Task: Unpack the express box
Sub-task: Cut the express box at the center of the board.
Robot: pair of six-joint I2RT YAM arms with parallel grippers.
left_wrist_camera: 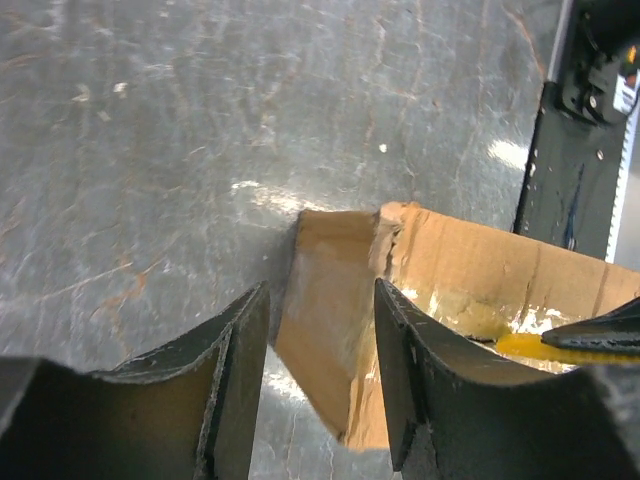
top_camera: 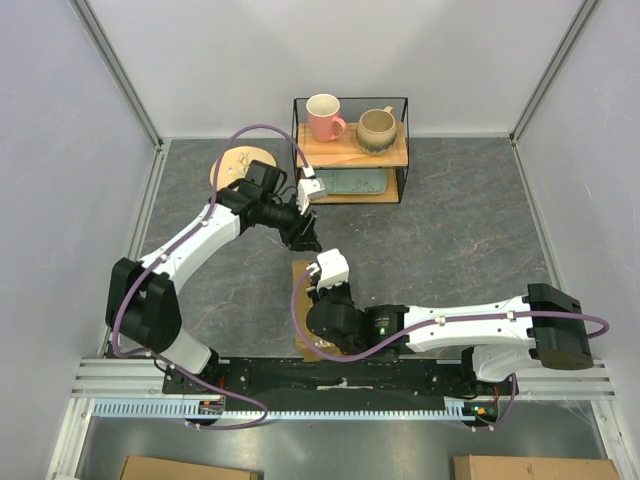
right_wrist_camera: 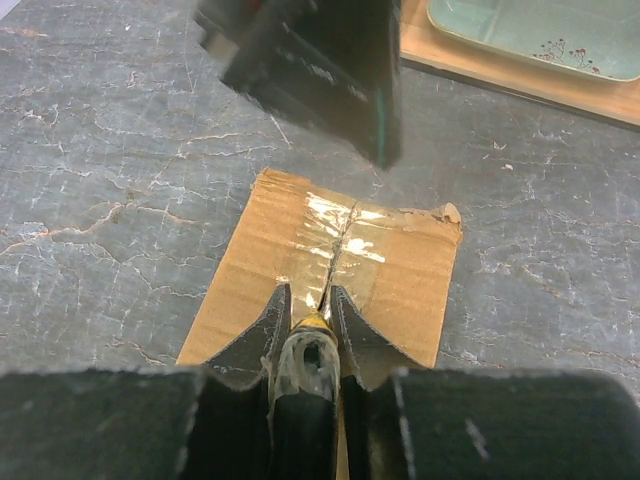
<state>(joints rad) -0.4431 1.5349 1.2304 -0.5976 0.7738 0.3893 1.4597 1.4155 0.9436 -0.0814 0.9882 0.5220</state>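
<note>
One yellow-tipped cutter (right_wrist_camera: 313, 326) on express box (right_wrist_camera: 400, 270)

Seen from above, the right arm (top_camera: 440, 325) hides most of the express box (top_camera: 299, 272).

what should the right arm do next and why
Probably slide the yellow cutter forward along the taped seam toward the far edge of the box. The right end effector grips it, tip at the seam, the flaps lie closed, and the left end effector stands open at the far corner.
</note>
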